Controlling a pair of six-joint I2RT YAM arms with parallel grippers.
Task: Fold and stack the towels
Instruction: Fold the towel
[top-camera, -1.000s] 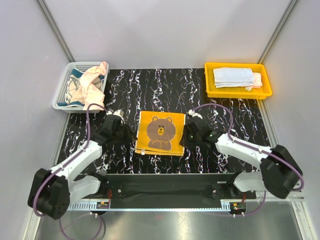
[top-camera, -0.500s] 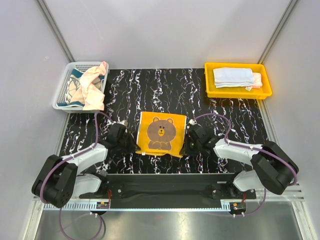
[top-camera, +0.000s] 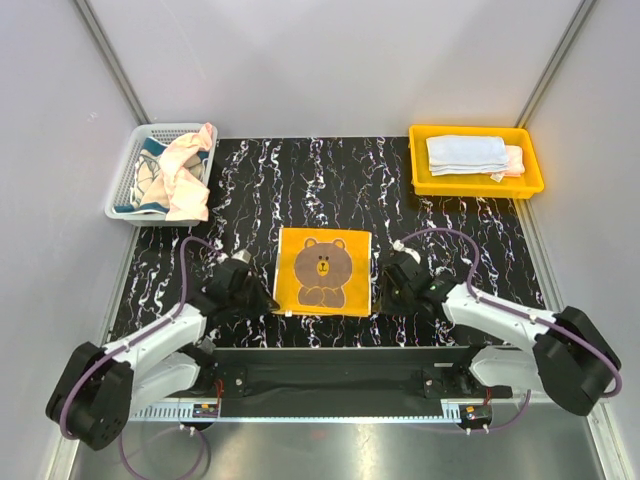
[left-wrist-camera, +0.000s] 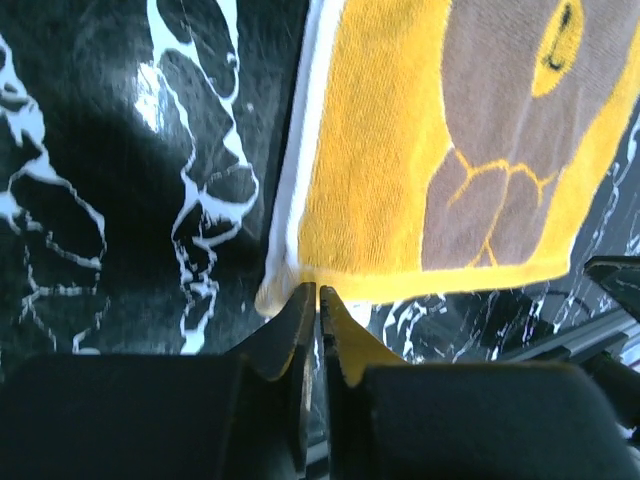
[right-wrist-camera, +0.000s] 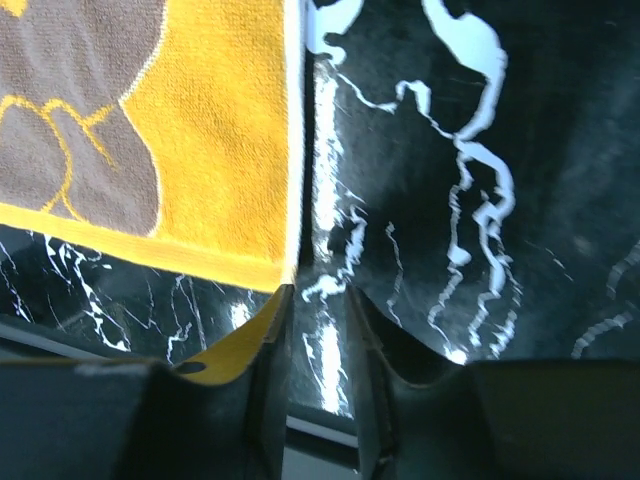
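Note:
The orange towel (top-camera: 322, 270), printed with a brown bear, lies flat at the table's near middle. My left gripper (top-camera: 268, 300) is at its near left corner. In the left wrist view (left-wrist-camera: 317, 290) the jaws are pressed together on the orange hem (left-wrist-camera: 400, 275), and the white corner bunches beside them. My right gripper (top-camera: 383, 296) is at the near right corner. In the right wrist view (right-wrist-camera: 318, 292) its jaws stand slightly apart with bare table between them, just beside the towel's edge (right-wrist-camera: 230, 180).
A white mesh basket (top-camera: 122, 190) at the back left holds a pink towel (top-camera: 185, 170) and a cream-teal one (top-camera: 150, 172). A yellow tray (top-camera: 475, 188) at the back right holds a folded pale blue-white towel (top-camera: 467, 153) over a pink one (top-camera: 514, 160).
Both grippers moved toward me, from the towel's sides to its near corners. The towel has turned slightly and now lies squarer to the table edge.

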